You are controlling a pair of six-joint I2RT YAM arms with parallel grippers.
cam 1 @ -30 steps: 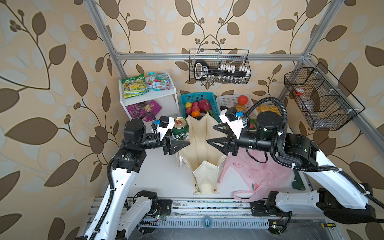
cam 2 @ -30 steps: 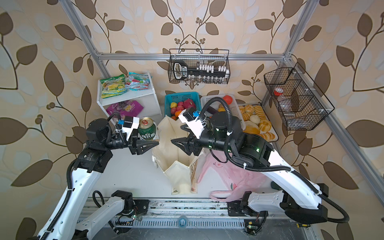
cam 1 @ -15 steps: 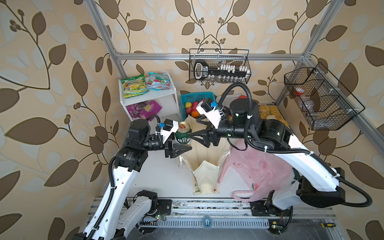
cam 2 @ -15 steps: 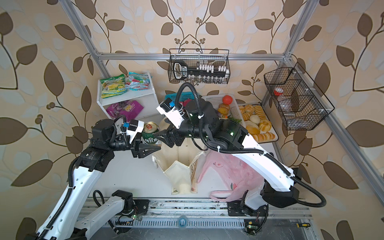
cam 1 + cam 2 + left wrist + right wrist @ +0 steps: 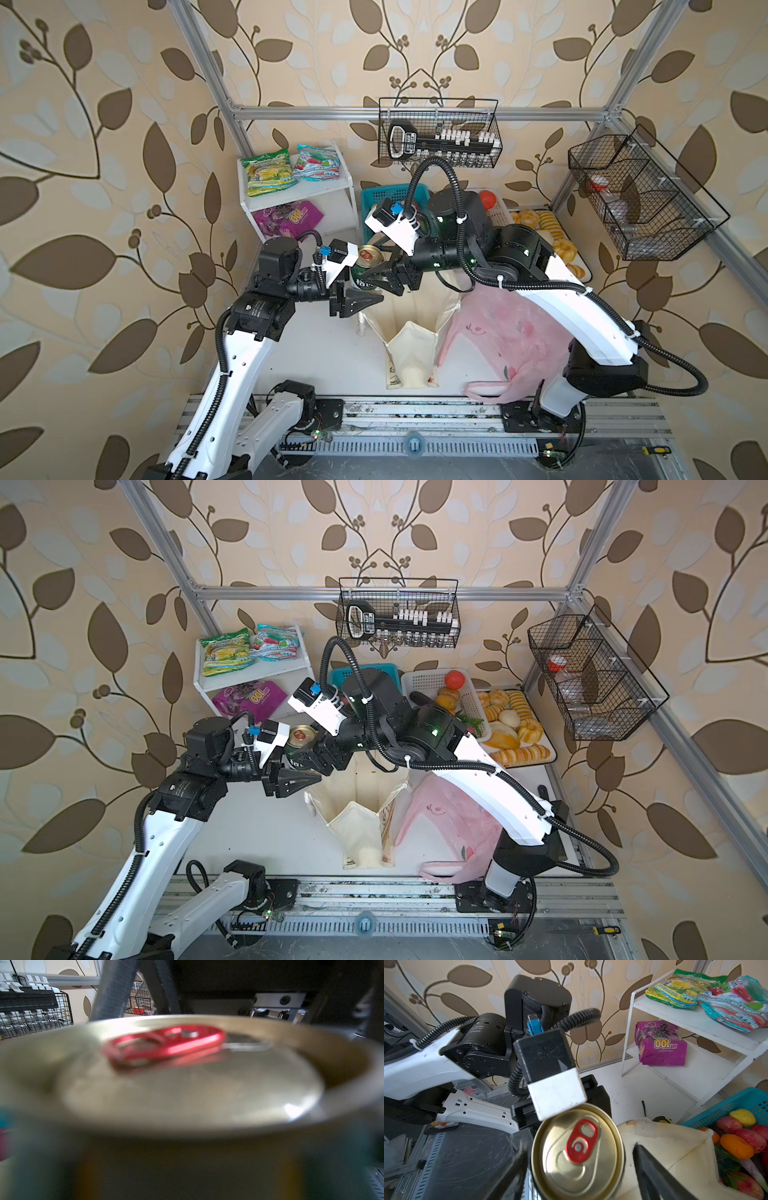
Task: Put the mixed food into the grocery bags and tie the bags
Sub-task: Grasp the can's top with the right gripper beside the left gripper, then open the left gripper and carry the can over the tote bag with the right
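The left hand (image 5: 365, 293) seems clamped on the green-white can (image 5: 368, 262), upright beside the mouth of the canvas tote (image 5: 409, 345); the right hand (image 5: 579, 1147) straddles it, fingers apart. The purple pouch (image 5: 286, 218), teal-red packet (image 5: 318, 163) and toy fruit (image 5: 737, 1145) sit unbagged, and the pink plastic bag (image 5: 511, 328) lies untied too.
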